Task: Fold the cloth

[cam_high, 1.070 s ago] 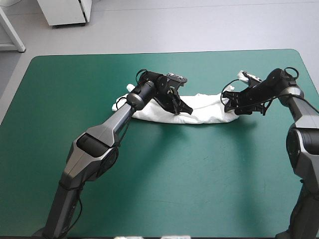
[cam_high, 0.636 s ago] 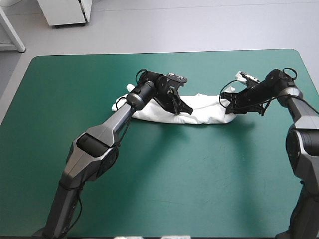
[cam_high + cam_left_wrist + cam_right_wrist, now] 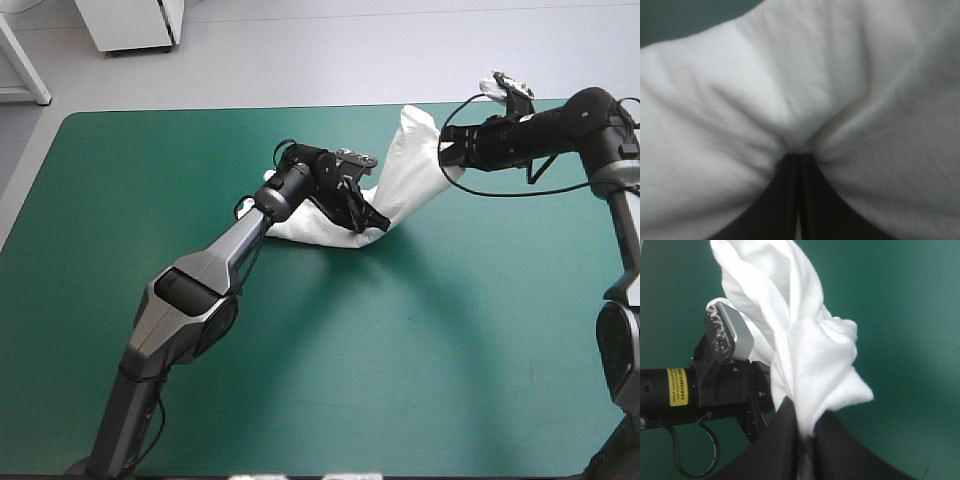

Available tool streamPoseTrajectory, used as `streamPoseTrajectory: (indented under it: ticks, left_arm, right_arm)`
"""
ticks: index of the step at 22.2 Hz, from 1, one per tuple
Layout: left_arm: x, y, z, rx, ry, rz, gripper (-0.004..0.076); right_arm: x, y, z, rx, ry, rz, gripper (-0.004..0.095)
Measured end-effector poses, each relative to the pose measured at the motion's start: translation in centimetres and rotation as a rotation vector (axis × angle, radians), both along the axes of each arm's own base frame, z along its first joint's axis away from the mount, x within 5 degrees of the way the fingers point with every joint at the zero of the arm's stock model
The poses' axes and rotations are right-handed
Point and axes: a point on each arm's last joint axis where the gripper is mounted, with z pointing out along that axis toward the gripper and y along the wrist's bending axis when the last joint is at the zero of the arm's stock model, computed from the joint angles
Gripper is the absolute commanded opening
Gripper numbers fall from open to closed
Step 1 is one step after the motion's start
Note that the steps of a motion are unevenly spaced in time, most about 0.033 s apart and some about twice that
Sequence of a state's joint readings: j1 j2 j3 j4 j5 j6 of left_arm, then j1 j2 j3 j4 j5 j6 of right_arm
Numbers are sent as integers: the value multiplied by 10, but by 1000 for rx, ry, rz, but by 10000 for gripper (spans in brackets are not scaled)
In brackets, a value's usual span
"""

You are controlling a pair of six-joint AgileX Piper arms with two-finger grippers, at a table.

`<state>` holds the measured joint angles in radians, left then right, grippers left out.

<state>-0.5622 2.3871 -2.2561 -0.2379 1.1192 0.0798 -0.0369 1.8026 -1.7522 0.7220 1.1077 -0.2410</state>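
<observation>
- The T-shirt (image 3: 410, 170) is in the far middle of the table (image 3: 450, 350). Its left part lies on the teal-green cover, and its right end is raised in the air toward the far right.
- The left gripper (image 3: 374, 219) is low on the cloth, near its middle. The fingers are pressed together with a pinch of white cloth between them, and creases run out from this point.
- The right gripper (image 3: 447, 152) is above the table. Its fingers are nearly together on the raised end, which hangs as a twisted band.
- I judge the step in hand to be the cross fold: one end is up and the other part is held down.
- The next move probably calls for carrying the raised end to the left, over the left gripper's hold. It should then be laid flat on the lying part without dragging that part.
- Writing: a yellow label (image 3: 676, 386) on the left arm has dark print, too small to read. No brand shows on the cloth.
</observation>
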Motion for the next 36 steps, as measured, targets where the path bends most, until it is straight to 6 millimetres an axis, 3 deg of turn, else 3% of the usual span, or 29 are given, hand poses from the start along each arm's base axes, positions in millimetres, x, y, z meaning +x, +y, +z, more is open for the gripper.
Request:
streamPoseTrajectory:
  ticks: [4, 6, 12, 15, 18, 20, 25, 28, 32, 36]
  left_arm:
    - [-1, 1, 2, 13, 17, -6, -10]
    - [-4, 12, 14, 60, 28, 2, -10]
    - [-12, 77, 108, 79, -145, 151, -10]
    - [-28, 114, 139, 80, -175, 211, -10]
    - [-55, 145, 161, 94, -186, 255, -10]
    - [-90, 171, 174, 124, -189, 283, -10]
    - [-208, 219, 176, 162, -193, 296, -10]
    - [-262, 238, 185, 118, -282, 309, -10]
    - [-291, 248, 196, 75, -345, 331, -10]
    - [-292, 243, 194, 26, -313, 321, -10]
  right_arm:
    - [-1, 7, 5, -9, -16, 24, -17]
    - [-1, 9, 5, -13, -24, 32, -17]
    - [0, 19, 6, -24, -45, 50, -17]
    - [-1, 30, 6, -27, -62, 65, -17]
    - [-2, 44, 7, -37, -82, 88, -17]
    - [-3, 61, 8, -43, -111, 113, -17]
    - [-7, 113, 9, -26, -204, 163, -17]
    - [-2, 152, -15, -23, -198, 208, -17]
    - [9, 206, -60, -25, -201, 231, -17]
    - [18, 243, -95, -29, -180, 277, -16]
